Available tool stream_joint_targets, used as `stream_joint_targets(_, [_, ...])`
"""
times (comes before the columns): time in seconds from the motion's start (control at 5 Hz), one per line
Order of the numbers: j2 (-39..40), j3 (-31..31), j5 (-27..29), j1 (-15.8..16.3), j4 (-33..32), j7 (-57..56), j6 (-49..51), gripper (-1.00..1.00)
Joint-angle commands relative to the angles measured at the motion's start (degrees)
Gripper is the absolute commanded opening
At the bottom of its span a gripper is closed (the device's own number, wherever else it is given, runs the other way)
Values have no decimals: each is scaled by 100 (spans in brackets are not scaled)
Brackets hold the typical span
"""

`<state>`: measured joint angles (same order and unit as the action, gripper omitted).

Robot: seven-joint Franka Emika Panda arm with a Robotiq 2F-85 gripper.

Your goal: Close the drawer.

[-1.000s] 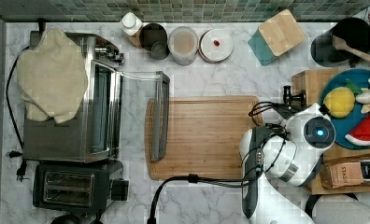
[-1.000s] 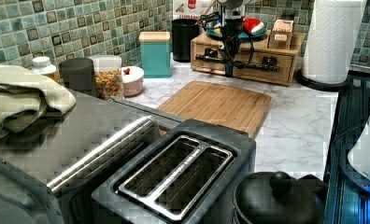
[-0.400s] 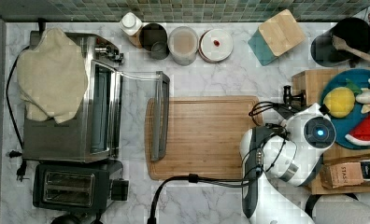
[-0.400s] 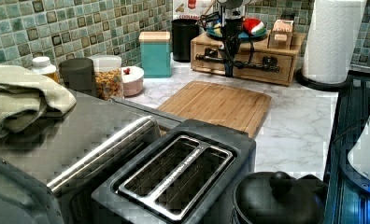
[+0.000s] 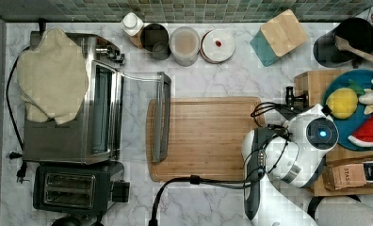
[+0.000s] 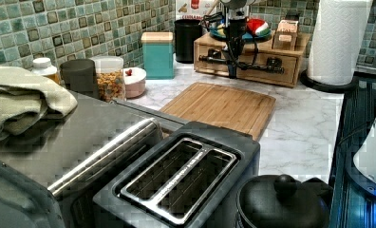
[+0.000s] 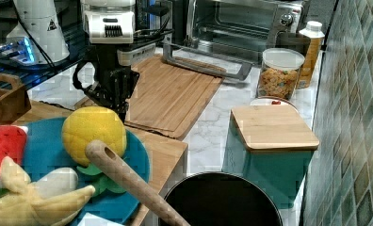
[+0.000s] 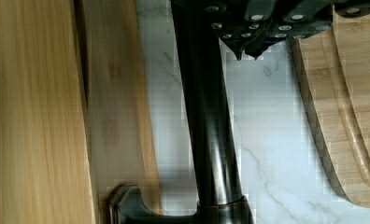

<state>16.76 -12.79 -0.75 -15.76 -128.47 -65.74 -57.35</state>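
One light-wood drawer (image 6: 267, 71) with a dark bar handle (image 8: 211, 130) sits in the wooden stand (image 5: 312, 82) under the blue plate (image 5: 352, 123). My black claw (image 6: 232, 70) hangs just beside that handle on the marble worktop's (image 6: 300, 128) far side; clenched or released, I cannot tell.

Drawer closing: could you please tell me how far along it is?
Mostly done, it seems: in the left view the drawer front looks about flush, not sticking out. In hand: the gripper sits right beside the drawer's dark handle, on the cutting board side. Left: perhaps a last push home, then pulling away; a small gap cannot be ruled out.
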Motion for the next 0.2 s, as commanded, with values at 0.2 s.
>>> stream_joint_targets(0.2, [138, -525, 15, -695, 905, -440, -211, -100])
